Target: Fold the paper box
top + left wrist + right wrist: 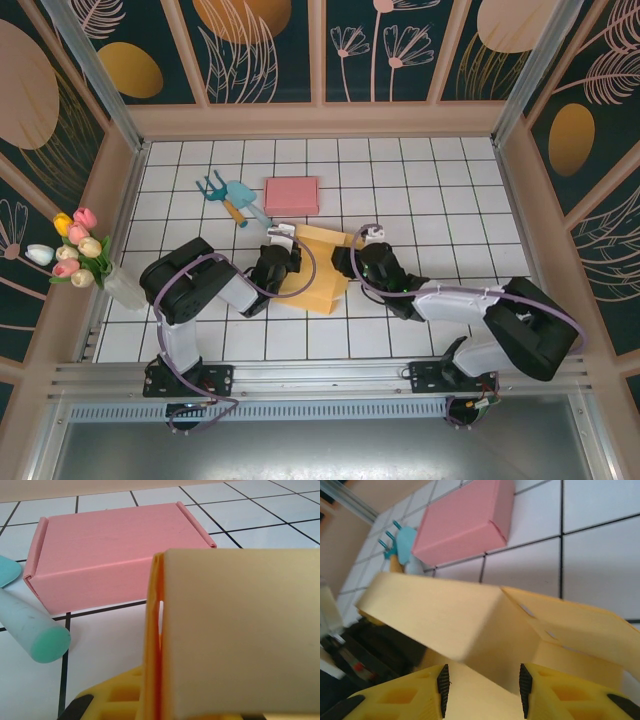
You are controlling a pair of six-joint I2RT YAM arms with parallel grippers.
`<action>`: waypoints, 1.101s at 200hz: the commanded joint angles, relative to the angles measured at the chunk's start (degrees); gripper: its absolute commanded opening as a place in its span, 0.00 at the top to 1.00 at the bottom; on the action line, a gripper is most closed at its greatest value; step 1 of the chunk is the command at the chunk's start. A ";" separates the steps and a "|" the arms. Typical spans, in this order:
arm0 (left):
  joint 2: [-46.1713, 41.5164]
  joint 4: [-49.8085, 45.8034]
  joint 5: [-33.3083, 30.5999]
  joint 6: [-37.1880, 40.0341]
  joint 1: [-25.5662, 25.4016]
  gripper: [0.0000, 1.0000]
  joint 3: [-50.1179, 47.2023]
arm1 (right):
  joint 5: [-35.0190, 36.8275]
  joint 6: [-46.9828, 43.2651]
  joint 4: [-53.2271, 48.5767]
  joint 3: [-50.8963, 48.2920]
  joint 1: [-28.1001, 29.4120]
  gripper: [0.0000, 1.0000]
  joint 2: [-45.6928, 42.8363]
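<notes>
The yellow paper box (322, 278) lies half folded at the table's middle, one panel raised. My left gripper (283, 252) is shut on an upright flap at the box's left side. In the left wrist view that flap (156, 630) stands edge-on against the box's wide pale panel (240, 630), with my left gripper (159, 700) clamped at its base. My right gripper (362, 258) sits at the box's right side. In the right wrist view my right gripper (482, 690) is open, its jaws apart over a flat panel, with the raised panel (440, 612) just ahead.
A folded pink box (291, 196) lies behind the yellow one, close ahead of the left wrist (115, 555). Teal garden tools (232, 197) lie left of it, one round handle (35, 630) near my left fingers. A vase of tulips (82, 252) stands at the left wall.
</notes>
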 commanded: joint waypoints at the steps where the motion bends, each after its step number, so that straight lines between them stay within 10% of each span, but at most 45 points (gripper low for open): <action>1: 2.32 -6.86 0.71 0.50 -0.15 1.00 -0.06 | 0.73 -5.70 0.97 -3.17 0.29 0.55 -1.82; 220: 2.85 -7.98 1.01 0.67 -0.05 1.00 0.69 | -10.84 -8.78 16.06 -0.82 -7.29 0.56 14.51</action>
